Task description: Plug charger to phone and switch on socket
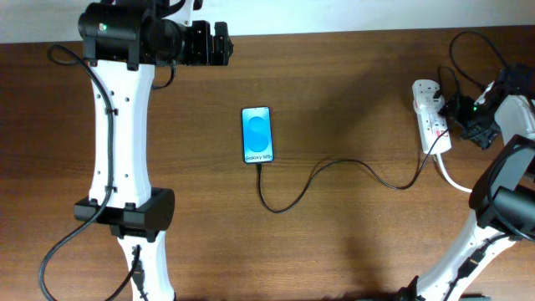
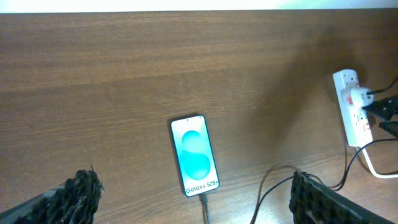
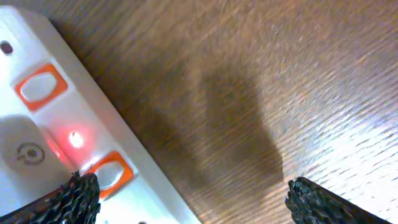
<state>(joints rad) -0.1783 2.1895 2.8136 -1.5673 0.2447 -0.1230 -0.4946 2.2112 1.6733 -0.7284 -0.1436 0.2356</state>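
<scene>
In the right wrist view the socket [image 3: 43, 124] was blurred and cut by the left and bottom edges, with only the tips of the right gripper [image 3: 199, 202] showing. From overhead that gripper hid the socket's right side, so contact between them could not be told. The plug [image 2: 201, 198] of the charger [image 2: 203, 210] at the phone [image 2: 194, 155] was too small to judge.

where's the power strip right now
Far right in the overhead view: the white power strip lies well right of the phone, with the right gripper close beside its right edge.
</scene>
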